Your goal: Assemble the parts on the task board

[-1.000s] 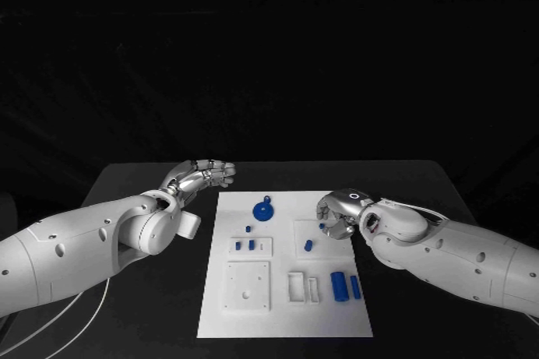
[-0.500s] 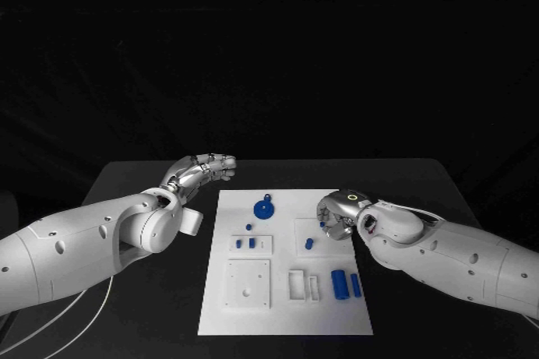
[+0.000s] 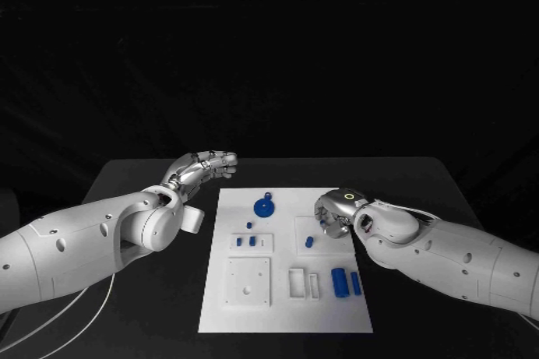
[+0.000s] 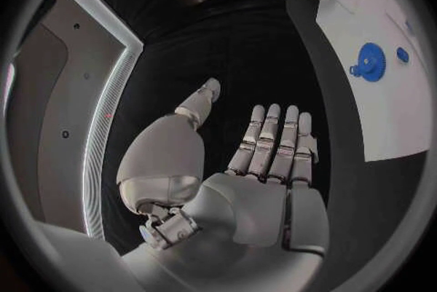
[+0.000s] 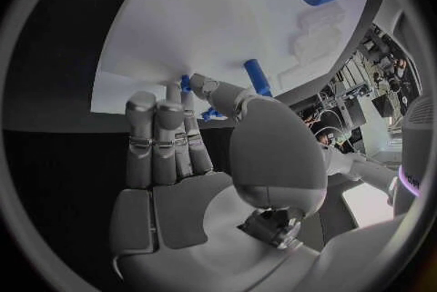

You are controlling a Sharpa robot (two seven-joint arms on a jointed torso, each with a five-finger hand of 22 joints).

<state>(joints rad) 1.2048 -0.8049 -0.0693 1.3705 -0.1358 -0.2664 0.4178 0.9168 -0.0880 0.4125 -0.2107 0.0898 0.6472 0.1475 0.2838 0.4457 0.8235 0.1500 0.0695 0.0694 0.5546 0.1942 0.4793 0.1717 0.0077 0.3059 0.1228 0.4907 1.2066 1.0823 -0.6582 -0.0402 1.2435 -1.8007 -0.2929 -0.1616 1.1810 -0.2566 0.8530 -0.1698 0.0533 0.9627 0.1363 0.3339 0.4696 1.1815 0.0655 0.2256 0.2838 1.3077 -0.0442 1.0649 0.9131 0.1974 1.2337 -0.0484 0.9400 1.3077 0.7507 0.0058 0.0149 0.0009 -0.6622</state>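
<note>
Spanning the middle of the black table (image 3: 135, 180) is one white task board (image 3: 281, 312), a flat matte rectangular plate lying between two white arms.

Arms and hands, two of each. The left hand (image 3: 205, 169) hangs over bare table just off the board's far left corner; in the left wrist view its fingers (image 4: 273, 143) run straight and side by side, the thumb stands apart, and the palm holds nothing. The right hand (image 3: 333, 212) is at the board's right edge, above a raised white block. In the right wrist view its fingers (image 5: 159, 139) lie close together and extended toward the board, with the thumb beside them; I cannot tell whether a small blue piece at the fingertips is pinched or merely lies beyond them.

Raised white fixtures on the board, counted in the head view: one square plate (image 3: 247, 281) at the near left, one small block (image 3: 251, 243) beyond it, two slotted holders, one wider and one narrow, near the middle, and one larger block by the right hand.

Blue parts, largest first: one round toothed gear (image 3: 263, 210) lies flat at the far middle; one thick cylinder (image 3: 338, 283) and one slimmer cylinder (image 3: 355, 282) lie side by side at the near right; one short peg (image 3: 309, 241) lies on the block by the right hand; two small pegs (image 3: 254, 241) are at the small block; one tiny stud (image 3: 248, 227) lies just beyond it.
</note>
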